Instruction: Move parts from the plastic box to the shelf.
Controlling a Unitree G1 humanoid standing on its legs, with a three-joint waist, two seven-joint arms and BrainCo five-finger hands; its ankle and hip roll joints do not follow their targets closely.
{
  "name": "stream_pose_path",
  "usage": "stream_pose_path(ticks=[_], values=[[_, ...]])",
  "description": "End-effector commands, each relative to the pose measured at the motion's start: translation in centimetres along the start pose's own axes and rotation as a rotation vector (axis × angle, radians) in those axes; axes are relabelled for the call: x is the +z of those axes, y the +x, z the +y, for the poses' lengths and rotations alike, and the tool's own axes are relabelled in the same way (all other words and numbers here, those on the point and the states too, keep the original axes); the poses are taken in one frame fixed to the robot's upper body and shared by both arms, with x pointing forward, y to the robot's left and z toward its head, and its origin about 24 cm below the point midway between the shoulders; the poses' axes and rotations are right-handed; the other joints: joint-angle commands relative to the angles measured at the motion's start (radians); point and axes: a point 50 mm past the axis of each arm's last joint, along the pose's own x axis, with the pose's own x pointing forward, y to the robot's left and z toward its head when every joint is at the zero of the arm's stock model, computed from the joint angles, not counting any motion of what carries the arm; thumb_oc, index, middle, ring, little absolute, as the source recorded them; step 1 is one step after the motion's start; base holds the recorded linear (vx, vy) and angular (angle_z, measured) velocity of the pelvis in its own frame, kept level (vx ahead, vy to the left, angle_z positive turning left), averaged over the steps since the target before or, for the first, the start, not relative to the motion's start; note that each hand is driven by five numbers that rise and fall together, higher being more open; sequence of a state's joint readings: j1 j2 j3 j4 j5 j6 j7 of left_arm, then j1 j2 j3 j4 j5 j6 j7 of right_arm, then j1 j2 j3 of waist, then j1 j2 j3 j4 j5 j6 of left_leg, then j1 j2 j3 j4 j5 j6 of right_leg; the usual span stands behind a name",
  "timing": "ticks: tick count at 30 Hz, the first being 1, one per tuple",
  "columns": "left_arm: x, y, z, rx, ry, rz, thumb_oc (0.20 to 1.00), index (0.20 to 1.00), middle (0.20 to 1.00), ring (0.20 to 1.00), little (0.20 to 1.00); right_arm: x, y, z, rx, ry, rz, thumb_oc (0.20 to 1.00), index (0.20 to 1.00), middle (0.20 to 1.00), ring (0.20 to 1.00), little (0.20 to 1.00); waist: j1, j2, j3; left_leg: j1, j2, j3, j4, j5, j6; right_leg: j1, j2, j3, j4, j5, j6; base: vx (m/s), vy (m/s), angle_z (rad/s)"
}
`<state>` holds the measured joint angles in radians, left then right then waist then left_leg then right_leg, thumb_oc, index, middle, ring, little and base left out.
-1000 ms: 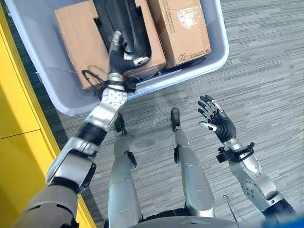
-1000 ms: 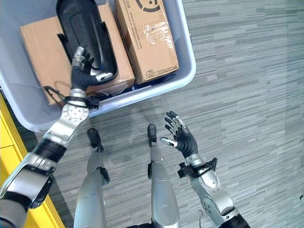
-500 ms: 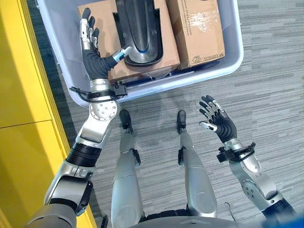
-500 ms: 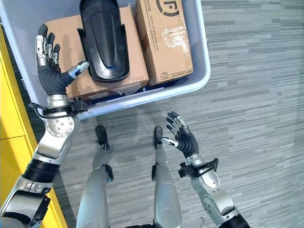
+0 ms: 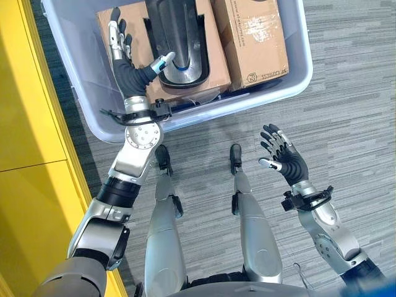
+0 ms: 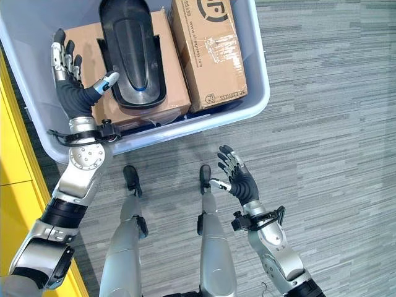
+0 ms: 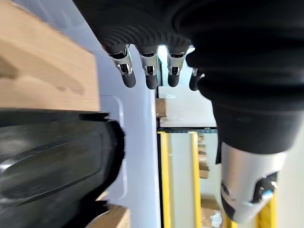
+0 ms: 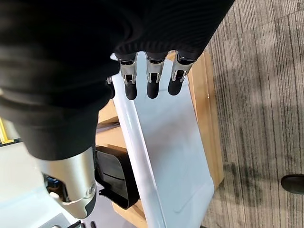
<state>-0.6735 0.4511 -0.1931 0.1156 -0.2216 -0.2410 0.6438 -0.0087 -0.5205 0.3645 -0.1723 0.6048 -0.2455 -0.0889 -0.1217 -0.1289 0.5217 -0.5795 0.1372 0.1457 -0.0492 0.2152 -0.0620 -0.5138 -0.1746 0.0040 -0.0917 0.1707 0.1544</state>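
Your left hand [image 5: 127, 65], fingers spread, hovers over the box's [image 5: 291, 74] left side, thumb beside the black part [image 5: 179, 43]. Your right hand [image 5: 286, 159], fingers spread, hangs above the floor [image 5: 346, 111].

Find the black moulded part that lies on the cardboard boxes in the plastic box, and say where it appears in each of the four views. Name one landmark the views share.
Left eye view: black moulded part at top centre, beside the left hand.
Right eye view: top, left of centre.
Left wrist view: dark mass at lower left.
Right wrist view: lower left, behind the box wall.
Shared landmark: the plastic box.
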Motion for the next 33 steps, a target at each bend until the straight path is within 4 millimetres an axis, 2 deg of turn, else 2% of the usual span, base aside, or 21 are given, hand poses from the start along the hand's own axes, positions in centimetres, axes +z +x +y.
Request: stream_pose_path(ticks=[1,4,6,21,26,27,33], values=[[1.2,2.6,1.7,0.113,0.058,-0.083,1.0,1.0,1.0,1.0,1.0,1.7,0.6,-0.4,-0.011,-0.02,-0.1,1.0,1.0,1.0,1.0,1.0,-0.022,-0.018,-0.002,0.044,0.052,-0.042,0.13,-0.18,-0.029,0.139,-0.056,-0.028,0.083,-0.117,0.012,0.0,0.0,0.0],[0.7,3.0,1.8,0.129,0.094,-0.063,1.0,1.0,1.0,1.0,1.0,1.8,0.6,-0.5,-0.011,-0.017,-0.101,1.0,1.0,1.0,1.0,1.0,-0.026,-0.021,-0.002,0.041,0.054,-0.044,0.133,-0.18,-0.029,0.138,-0.055,-0.029,0.086,-0.118,0.011,0.0,0.0,0.0],[-0.3,3.5,2.4,0.153,0.144,-0.016,1.0,1.0,1.0,1.0,1.0,1.7,0.5,-0.7,-0.02,-0.019,-0.091,1.0,1.0,1.0,1.0,1.0,-0.029,-0.025,-0.002,0.038,0.055,-0.046,0.138,-0.18,-0.03,0.139,-0.054,-0.027,0.088,-0.119,0.011,0.0,0.0,0.0],[-3.3,4.6,4.2,0.242,0.163,0.161,1.0,1.0,1.0,1.0,1.0,1.6,0.2,-1.0,-0.024,-0.02,-0.07,1.0,1.0,1.0,1.0,1.0,-0.039,-0.025,-0.002,0.022,0.057,-0.047,0.158,-0.18,-0.032,0.126,-0.05,-0.019,0.1,-0.122,0.009,0.0,0.0,0.0],[-3.6,4.8,4.2,0.241,0.149,0.187,1.0,1.0,1.0,1.0,1.0,1.5,0.3,-1.0,-0.02,-0.02,-0.065,1.0,1.0,1.0,1.0,1.0,-0.041,-0.025,-0.002,0.017,0.058,-0.048,0.163,-0.179,-0.032,0.122,-0.05,-0.017,0.103,-0.123,0.007,0.0,0.0,0.0],[-3.6,5.4,3.7,0.226,0.161,0.197,1.0,1.0,1.0,1.0,1.0,1.5,0.1,-1.2,-0.026,-0.022,-0.057,1.0,1.0,1.0,1.0,1.0,-0.045,-0.026,-0.002,0.013,0.058,-0.052,0.167,-0.18,-0.033,0.119,-0.048,-0.016,0.106,-0.123,0.008,0.0,0.0,0.0],[-3.9,6.1,3.4,0.215,0.206,0.224,1.0,1.0,1.0,1.0,1.0,1.4,0.0,-1.3,-0.017,-0.026,-0.046,1.0,1.0,1.0,1.0,1.0,-0.051,-0.026,-0.002,0.011,0.059,-0.05,0.172,-0.18,-0.034,0.117,-0.048,-0.015,0.109,-0.123,0.009,0.0,0.0,0.0]])
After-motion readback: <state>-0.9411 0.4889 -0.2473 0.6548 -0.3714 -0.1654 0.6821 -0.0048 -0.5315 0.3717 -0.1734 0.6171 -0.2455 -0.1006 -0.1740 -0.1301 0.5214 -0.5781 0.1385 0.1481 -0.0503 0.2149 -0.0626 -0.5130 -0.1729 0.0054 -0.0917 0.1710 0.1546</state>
